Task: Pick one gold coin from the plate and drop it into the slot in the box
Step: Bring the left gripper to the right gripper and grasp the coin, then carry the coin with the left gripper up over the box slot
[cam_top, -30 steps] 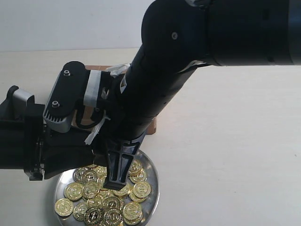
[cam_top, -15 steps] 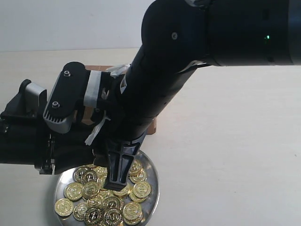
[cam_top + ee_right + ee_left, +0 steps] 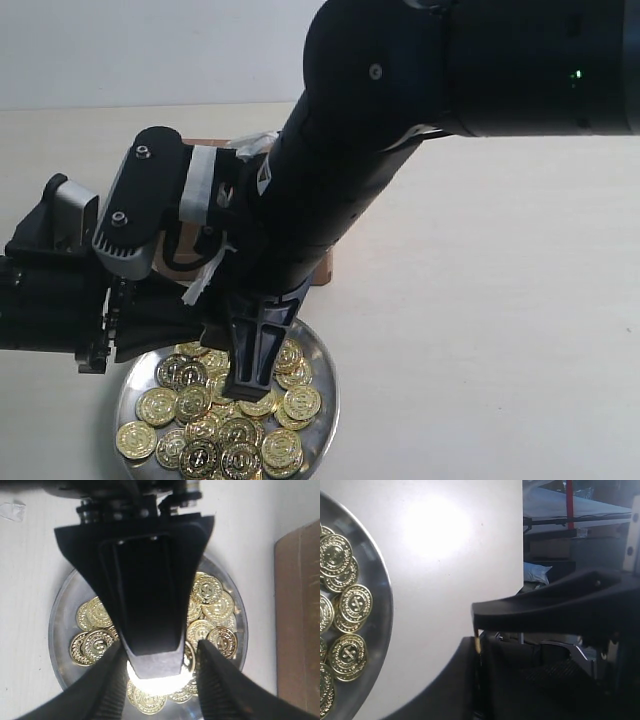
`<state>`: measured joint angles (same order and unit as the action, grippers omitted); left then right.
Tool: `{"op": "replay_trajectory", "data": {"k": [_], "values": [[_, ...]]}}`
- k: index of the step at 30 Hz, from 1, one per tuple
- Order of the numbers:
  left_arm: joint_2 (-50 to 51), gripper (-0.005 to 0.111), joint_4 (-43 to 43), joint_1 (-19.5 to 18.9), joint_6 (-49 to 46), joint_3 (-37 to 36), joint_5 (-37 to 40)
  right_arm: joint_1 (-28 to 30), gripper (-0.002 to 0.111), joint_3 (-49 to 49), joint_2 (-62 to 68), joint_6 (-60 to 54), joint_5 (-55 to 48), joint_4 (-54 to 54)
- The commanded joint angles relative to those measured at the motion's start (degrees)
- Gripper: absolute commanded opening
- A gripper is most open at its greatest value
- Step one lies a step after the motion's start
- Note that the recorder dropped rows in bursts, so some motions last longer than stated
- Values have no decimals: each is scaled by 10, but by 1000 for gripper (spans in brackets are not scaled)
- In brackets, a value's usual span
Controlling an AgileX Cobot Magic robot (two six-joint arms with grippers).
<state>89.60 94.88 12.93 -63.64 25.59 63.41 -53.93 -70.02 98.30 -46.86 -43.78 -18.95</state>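
The silver plate (image 3: 327, 400) holds several gold coins (image 3: 240, 432) at the front left. My left gripper (image 3: 208, 338) reaches in from the left over the plate's rim. It is shut on a gold coin (image 3: 478, 643) held edge-on, seen only as a thin gold sliver between the jaws of my left gripper (image 3: 479, 649). My right gripper (image 3: 242, 388) points down over the coins (image 3: 210, 592). This right gripper (image 3: 160, 644) is open, its fingers on either side of the left gripper's tip. The brown box (image 3: 323, 266) lies behind the arms, mostly hidden. Its slot is hidden.
The right arm's big black body fills the upper middle of the exterior view and covers most of the box. One edge of the box (image 3: 300, 615) runs beside the plate (image 3: 59, 630). Pale tabletop (image 3: 480, 330) spreads to the right of the plate.
The left arm has slid to the right toward the right gripper. The right arm has hardly moved.
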Motion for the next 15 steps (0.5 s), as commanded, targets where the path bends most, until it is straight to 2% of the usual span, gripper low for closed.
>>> {"op": "replay_trajectory", "data": {"k": [1, 5, 11, 15], "values": [[0, 0, 9, 3, -8, 4, 13, -1, 35, -2, -2, 3, 1, -5], [0, 0, 9, 3, -9, 4, 13, -1, 36, -2, -2, 12, 0, -5], [0, 0, 16, 3, -9, 4, 13, -1, 62, -2, -3, 49, -8, 21], [0, 0, 16, 3, -10, 6, 13, -1, 65, -2, -3, 124, -32, 103]]}}
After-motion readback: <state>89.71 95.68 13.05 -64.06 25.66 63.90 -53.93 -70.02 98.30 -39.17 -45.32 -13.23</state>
